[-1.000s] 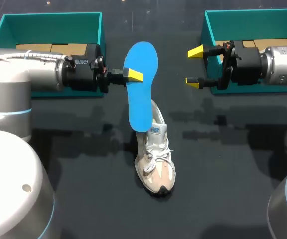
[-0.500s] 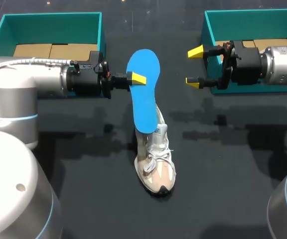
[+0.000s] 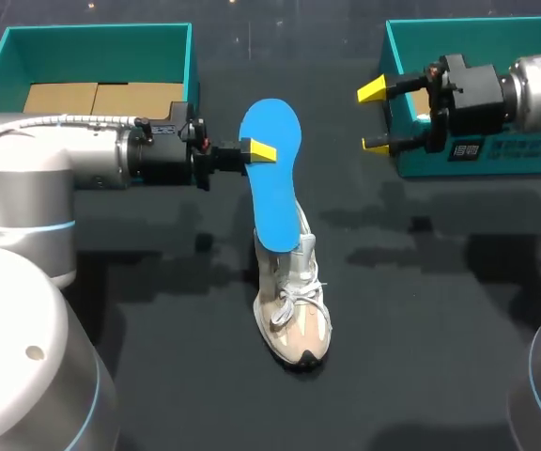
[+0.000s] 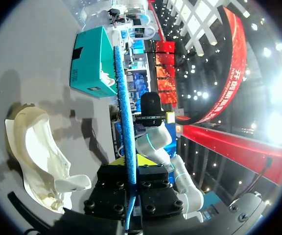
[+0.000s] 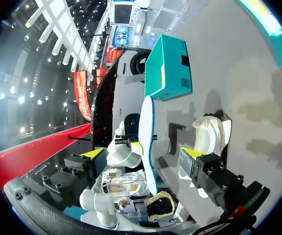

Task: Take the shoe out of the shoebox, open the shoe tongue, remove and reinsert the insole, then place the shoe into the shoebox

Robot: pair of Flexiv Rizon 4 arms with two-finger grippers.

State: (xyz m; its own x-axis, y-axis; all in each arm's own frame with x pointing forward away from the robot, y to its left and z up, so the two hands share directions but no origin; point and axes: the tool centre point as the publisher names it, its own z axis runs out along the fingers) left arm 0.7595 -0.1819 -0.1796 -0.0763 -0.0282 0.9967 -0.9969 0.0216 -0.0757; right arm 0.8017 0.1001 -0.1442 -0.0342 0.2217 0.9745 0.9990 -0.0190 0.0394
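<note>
- Where the dark table (image 3: 158,376) lies nearest the robot, a white-and-beige sneaker (image 3: 292,315) stands on its sole near the middle, laced, with its toe toward the robot and its heel pointing away.
- Just beyond it a blue insole (image 3: 275,178) hangs upright in the air, broad end up. In the head view its narrow lower end overlaps the sneaker's heel collar, but whether the two touch cannot be told.
- The left gripper (image 3: 255,150) comes in level from the left and is clamped on the insole's edge near its upper part — one yellow tip shows on the near face, the other is hidden behind the blue sheet.
- In the left wrist view the insole (image 4: 124,122) is seen edge-on, running straight out from between the fingers of the left gripper (image 4: 129,164). The sneaker (image 4: 35,152) lies on the table beside it, its opening in sight.
- The right gripper (image 3: 374,117) hovers to the right, well apart from the insole — its two fingers stand wide apart with nothing between them. In its own wrist view, the right gripper (image 5: 143,154) has the insole (image 5: 146,132) and the sneaker (image 5: 210,134) ahead of it.
- Farthest back sit two boxes. The left teal box (image 3: 7,47) has brown cardboard (image 3: 97,94) in its bottom, and the right arm (image 3: 533,89) passes over the right teal box (image 3: 402,38).
</note>
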